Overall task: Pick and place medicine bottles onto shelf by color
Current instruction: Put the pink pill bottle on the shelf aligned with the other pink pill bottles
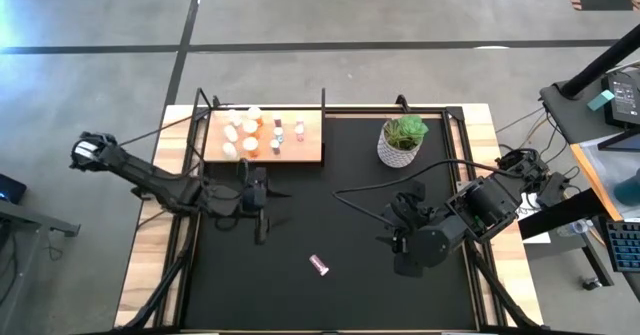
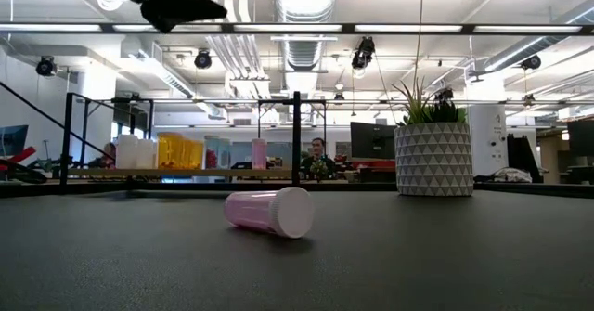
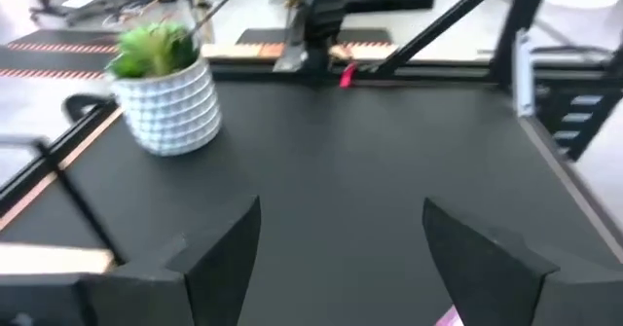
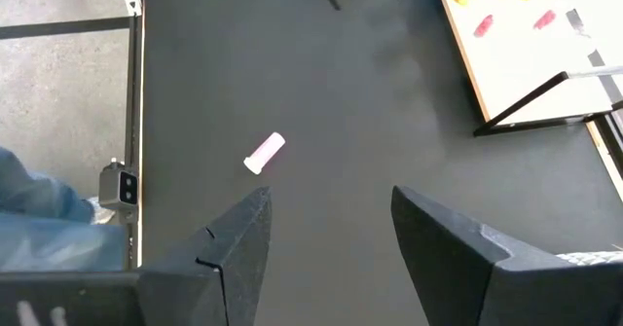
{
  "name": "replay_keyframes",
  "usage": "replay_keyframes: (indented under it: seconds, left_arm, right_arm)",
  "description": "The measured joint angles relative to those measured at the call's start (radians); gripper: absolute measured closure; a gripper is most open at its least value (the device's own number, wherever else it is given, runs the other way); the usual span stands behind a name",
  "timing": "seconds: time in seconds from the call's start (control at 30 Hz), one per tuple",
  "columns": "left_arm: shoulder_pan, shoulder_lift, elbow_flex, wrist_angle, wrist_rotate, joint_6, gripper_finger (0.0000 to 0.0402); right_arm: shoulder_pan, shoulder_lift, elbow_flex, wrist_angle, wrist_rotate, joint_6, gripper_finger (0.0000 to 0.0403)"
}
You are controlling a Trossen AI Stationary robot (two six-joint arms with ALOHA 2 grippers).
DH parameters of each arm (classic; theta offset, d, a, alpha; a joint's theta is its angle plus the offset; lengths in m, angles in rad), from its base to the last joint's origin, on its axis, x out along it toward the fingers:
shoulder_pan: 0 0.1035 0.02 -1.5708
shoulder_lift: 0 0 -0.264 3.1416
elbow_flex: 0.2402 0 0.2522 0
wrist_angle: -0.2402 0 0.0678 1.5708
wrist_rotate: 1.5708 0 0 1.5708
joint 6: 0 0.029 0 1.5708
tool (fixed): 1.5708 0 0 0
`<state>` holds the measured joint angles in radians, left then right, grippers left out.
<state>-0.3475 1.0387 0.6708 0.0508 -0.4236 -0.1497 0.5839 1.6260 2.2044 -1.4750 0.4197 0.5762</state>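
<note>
One pink bottle left lying on the mat, both arms empty above it

The black mat [image 1: 330, 215] bears the shelf [image 1: 312, 147] at its far left, loaded with perhaps nine bottles [image 1: 250, 128]. Left gripper [image 1: 262, 207] and right gripper [image 1: 396, 227] hang wide apart, empty. The low view shows the pink bottle [image 2: 269, 211] tipped sideways.

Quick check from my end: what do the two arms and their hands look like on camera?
Both arms are dark, jointed and matte. The left hand and right hand each end in two black wedge-shaped fingers. Black cables loop from the right arm across the mat.
</note>
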Motion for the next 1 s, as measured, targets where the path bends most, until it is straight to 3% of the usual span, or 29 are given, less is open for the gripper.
replay_keyframes:
  seconds: [0.27, 0.63, 1.0]
  left_arm:
    - [-0.052, 0.047, -0.002, 0.186, -0.003, -0.002, 0.0132]
    - [-0.059, 0.057, -0.002, 0.481, -0.001, -0.003, 0.0132]
    - [-0.059, 0.057, -0.001, 0.596, 0.000, -0.159, 0.0132]
  right_arm:
    - [0.000, 0.000, 0.000, 0.000, 0.000, -0.003, 0.0199]
    - [0.000, 0.000, 0.000, 0.010, 0.001, -0.416, 0.0199]
    - [-0.002, 0.000, 0.000, 0.288, 0.001, -0.576, 0.0199]
